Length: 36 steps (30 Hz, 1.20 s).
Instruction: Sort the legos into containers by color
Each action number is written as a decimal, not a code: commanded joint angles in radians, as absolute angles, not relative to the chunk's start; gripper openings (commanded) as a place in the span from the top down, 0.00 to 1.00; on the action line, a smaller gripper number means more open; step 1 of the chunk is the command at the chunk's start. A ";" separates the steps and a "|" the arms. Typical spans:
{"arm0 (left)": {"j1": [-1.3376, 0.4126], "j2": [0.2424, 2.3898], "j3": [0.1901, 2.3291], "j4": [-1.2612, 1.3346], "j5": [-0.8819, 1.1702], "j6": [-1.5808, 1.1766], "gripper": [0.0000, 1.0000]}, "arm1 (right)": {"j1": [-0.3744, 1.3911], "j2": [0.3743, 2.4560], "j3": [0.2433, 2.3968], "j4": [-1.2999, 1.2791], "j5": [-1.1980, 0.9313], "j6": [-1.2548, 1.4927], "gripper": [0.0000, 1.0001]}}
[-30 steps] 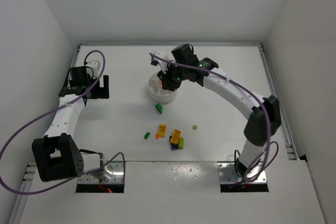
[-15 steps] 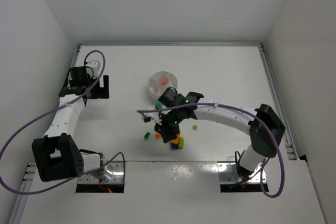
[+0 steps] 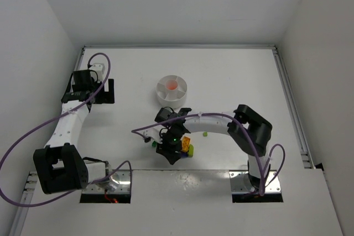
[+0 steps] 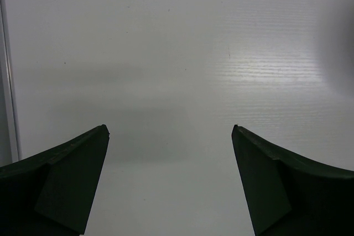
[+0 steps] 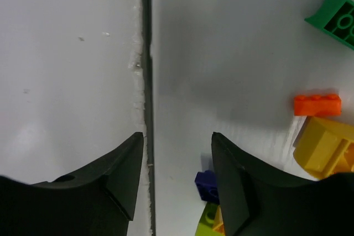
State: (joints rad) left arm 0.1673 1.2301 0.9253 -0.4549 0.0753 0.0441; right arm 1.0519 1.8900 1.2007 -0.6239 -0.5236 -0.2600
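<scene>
broadly, the white table (image 3: 232, 81) carries everything. the round dish (image 3: 172, 99) sits toward the far middle with one orange bit (image 3: 172, 85) in its centre well. most of the loose legos (image 3: 187, 145) lie well apart from it, near the front edge.

the left gripper (image 4: 170, 127) hangs spread wide over bare table, holding nothing. the right gripper (image 5: 177, 135) hovers just beside the pile, jaws partly parted and empty, with a table seam (image 5: 146, 53) running just beside one finger.

beyond the other finger lie a yellow block (image 5: 325, 146), a green brick (image 5: 334, 19), a red-orange brick (image 5: 317, 104) and a dark purple bit (image 5: 207, 183). the red-orange one has its long axis crosswise in the wrist view and sits just beside the yellow block; the green one is tilted.

they look light, hard and slick, likely to skid or flick away. i'd pinch the red-orange brick across its narrow width, on the long flat sides.
</scene>
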 commanded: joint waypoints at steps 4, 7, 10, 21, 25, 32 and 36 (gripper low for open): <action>0.176 1.193 0.925 -0.436 0.057 0.048 0.00 | 1.052 1.942 1.235 -0.546 -0.479 -0.206 0.45; 0.176 1.184 0.925 -0.436 0.057 0.048 0.00 | 1.042 1.951 1.224 -0.503 -0.427 -0.167 0.44; 0.176 1.184 0.916 -0.436 0.057 0.048 0.00 | 1.042 1.960 1.198 -0.445 -0.359 -0.137 0.44; 0.176 1.184 0.916 -0.426 0.048 0.048 0.00 | 1.042 1.970 1.176 -0.324 -0.169 -0.006 0.45; 0.176 1.184 0.907 -0.417 0.038 0.048 0.00 | 1.042 2.006 1.186 -0.333 -0.160 0.027 0.48; 0.176 1.175 0.907 -0.417 0.038 0.048 0.00 | 1.042 2.051 1.235 -0.365 -0.126 0.074 0.52; 0.176 1.175 0.907 -0.417 0.038 0.048 0.00 | 1.042 2.060 1.235 -0.365 -0.104 0.094 0.55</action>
State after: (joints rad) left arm 0.1673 1.2041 0.9096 -0.4465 0.0471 0.0444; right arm 1.0477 2.0037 1.2453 -0.3252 -0.1528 0.0563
